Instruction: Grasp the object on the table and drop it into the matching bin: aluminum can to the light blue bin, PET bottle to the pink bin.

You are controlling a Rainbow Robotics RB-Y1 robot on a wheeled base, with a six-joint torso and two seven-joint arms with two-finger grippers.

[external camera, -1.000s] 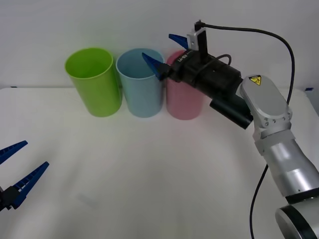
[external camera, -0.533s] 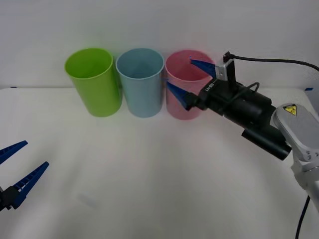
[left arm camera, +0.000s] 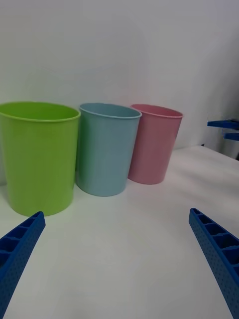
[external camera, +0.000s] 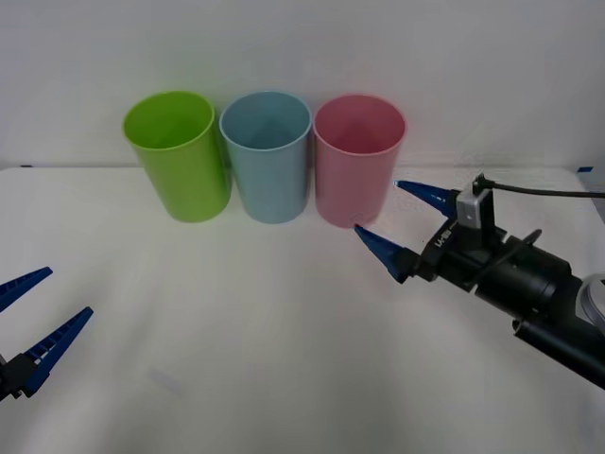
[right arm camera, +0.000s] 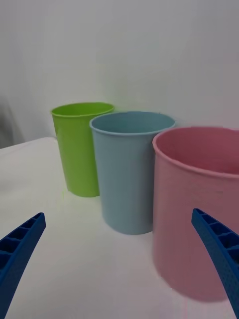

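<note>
The light blue bin (external camera: pixel 269 161) stands upright at the back of the white table (external camera: pixel 236 331), between a lime green bin (external camera: pixel 180 156) and the pink bin (external camera: pixel 357 165). The object, the aluminum can, is out of view, and so is any PET bottle. My right gripper (external camera: pixel 378 207) hangs open and empty just in front and to the right of the pink bin, well above the table. In the right wrist view the pink bin (right arm camera: pixel 199 209) is nearest and the light blue bin (right arm camera: pixel 127 169) is beside it. My left gripper (external camera: pixel 66 291) rests open at the front left.
The three bins stand in a tight row along the table's back edge, against a white wall. In the left wrist view the green bin (left arm camera: pixel 37 154), light blue bin (left arm camera: pixel 105 149) and pink bin (left arm camera: pixel 153 144) line up, with the right gripper (left arm camera: pixel 224 128) to their right.
My right arm has drawn back from over the light blue bin's rim, moving right and down past the pink bin toward the table. It stayed open. The left arm has not moved.
</note>
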